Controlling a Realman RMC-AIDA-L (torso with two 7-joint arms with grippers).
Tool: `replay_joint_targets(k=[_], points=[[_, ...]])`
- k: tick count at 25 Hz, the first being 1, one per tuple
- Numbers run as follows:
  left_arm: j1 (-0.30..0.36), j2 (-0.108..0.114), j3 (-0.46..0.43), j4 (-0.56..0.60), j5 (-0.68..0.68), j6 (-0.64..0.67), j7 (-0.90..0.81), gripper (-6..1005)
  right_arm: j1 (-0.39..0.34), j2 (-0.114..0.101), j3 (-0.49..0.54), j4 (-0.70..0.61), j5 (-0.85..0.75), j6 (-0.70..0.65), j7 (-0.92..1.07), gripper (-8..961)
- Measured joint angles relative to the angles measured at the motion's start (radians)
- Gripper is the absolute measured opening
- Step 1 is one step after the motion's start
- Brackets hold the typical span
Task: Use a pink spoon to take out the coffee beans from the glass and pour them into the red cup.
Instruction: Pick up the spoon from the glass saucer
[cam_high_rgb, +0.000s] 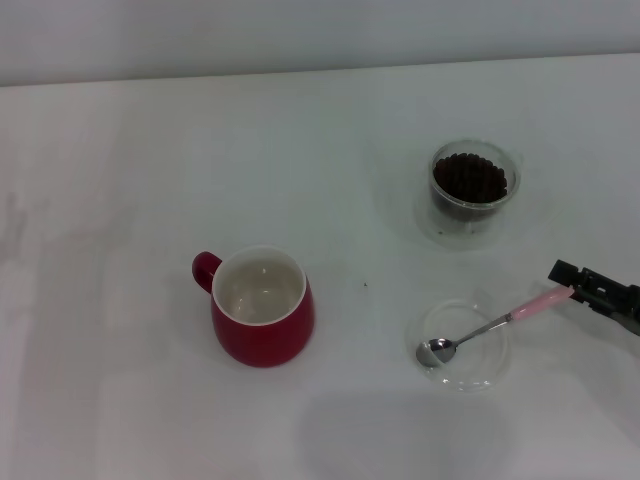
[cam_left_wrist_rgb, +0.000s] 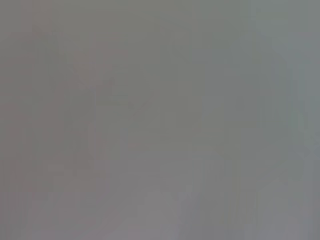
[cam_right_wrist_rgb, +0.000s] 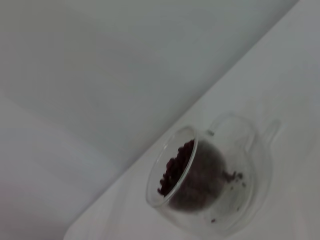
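Now the right claw (cam_high_rgb: 572, 290), lower right, is open at the pale pink-handled silver spoon's (cam_high_rgb: 490, 327) tip; so thin a hold risks slipping.

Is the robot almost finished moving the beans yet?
No, it's just starting. The right end effector is at the pale pink handle of the silver-bowled spoon, lying in a shallow clear dish. The dark coffee beans fill the clear glass; the glossy red cup is empty.
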Motion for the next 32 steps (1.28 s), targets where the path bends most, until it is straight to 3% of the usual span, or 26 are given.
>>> replay_joint_targets(k=[10,18,32], points=[[0.0,0.0,0.0,0.0,0.0,0.007,0.0,879,0.004,0.009,-0.026,0.0,-0.001,-0.007,0.002,833],[-0.001,0.0,0.0,0.0,0.0,0.006,0.0,879,-0.01,0.059,-0.002,-0.001,0.008,-0.005,-0.01,809],[-0.022,0.001,0.0,-0.001,0.0,0.007,0.005,879,-0.054,0.097,0.076,-0.007,0.012,-0.02,-0.031,795]])
